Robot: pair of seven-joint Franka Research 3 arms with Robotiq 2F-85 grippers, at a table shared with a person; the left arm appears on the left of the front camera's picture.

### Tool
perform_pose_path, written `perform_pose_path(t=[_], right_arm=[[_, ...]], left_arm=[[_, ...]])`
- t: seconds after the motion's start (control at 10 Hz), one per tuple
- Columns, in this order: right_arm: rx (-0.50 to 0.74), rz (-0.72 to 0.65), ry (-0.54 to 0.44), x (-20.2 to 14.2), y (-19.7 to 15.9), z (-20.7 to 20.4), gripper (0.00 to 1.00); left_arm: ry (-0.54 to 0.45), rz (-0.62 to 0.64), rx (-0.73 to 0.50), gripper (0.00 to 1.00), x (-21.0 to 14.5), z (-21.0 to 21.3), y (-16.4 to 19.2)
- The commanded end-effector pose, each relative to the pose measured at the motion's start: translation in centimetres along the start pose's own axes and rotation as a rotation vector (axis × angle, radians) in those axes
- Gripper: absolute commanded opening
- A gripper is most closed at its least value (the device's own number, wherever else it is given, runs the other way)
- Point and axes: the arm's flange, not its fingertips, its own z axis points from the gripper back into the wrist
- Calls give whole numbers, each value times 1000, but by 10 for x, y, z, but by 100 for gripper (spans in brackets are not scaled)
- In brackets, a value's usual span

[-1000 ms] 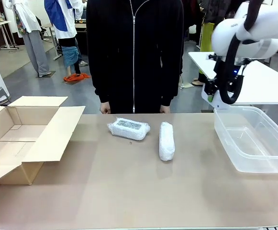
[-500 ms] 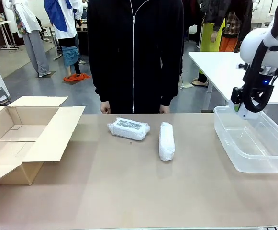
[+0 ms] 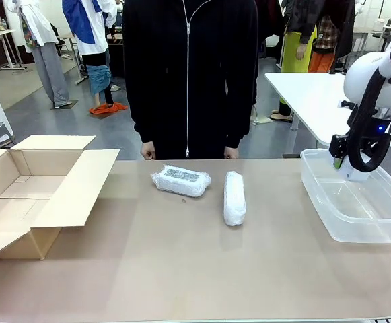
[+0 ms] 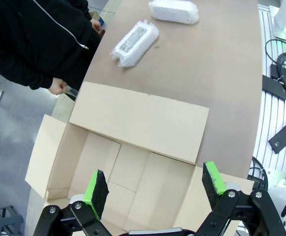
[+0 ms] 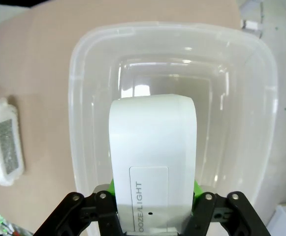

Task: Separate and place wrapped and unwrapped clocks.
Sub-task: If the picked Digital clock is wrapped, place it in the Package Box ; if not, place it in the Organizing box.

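the right tool is partly closed, its green pads clamped on two opposite sides of the bare clock. the clock hangs end-down over the clear bin at the right end of the tabletop. held upright and centred like this, it can go straight down between the walls without catching the rim. it looks to be above the bin floor rather than resting on it, so i judge the drop-off is not yet done. the first wrapped clock lies flat near the far edge, in front of the person. the second wrapped clock lies near it to the right, turned lengthwise and not touching it. both are well apart from the bin, so the sorts stay separate. the left tool is spread wide and empty, hovering over the open box at the left end. that is probably where the wrapped ones belong, and the tool is posted there out of the right arm's way.
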Motion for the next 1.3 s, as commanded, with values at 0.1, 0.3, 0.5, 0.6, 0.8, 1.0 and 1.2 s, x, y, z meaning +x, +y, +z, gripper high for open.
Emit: perform_pose_path(t=[0.1, 0.3, 0.5, 0.6, 0.8, 1.0, 1.2], right_arm=[[56, -3, -25, -19, 5, -23, 52], [63, 9, -2, -30, 12, -49, 52], [45, 27, 25, -35, 13, -66, 52], [42, 41, 12, -35, 10, -70, 52], [-29, 71, -2, -32, 6, -75, 52], [-51, 90, -16, -28, 9, -73, 52], [-47, 102, -12, -24, 13, -71, 72]], left_arm=[[-14, -15, -12, 100, -2, 1, 1], [-14, -15, -12, 100, -2, 1, 1], [-14, -15, -12, 100, -2, 1, 1], [-14, -15, -12, 100, -2, 1, 1], [-14, -15, -12, 100, -2, 1, 1], [-14, -15, -12, 100, -2, 1, 1], [-14, -15, -12, 100, -2, 1, 1]])
